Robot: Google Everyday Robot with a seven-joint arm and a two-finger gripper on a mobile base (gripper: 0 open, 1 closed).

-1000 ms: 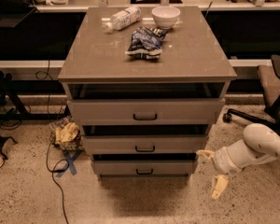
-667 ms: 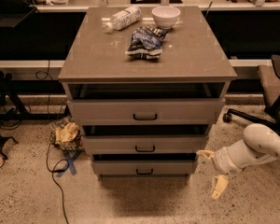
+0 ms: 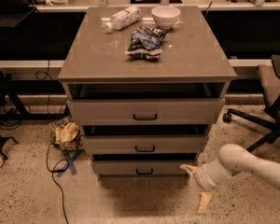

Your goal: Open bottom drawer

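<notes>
The bottom drawer is the lowest and narrowest of three grey-beige drawer fronts, with a small black bar handle. It stands slightly forward, with a dark gap above it. My gripper hangs low near the floor, just right of the bottom drawer's right end, on a white arm that comes in from the right. Its two pale fingers are spread apart and hold nothing. It is apart from the handle.
The middle drawer and top drawer sit above. A bottle, a bowl and a snack bag lie on the cabinet top. An office chair stands right. A crumpled bag and a cable lie left on the floor.
My gripper has moved a little left and down, closer to the bottom drawer's right end. The drawers have not moved.
</notes>
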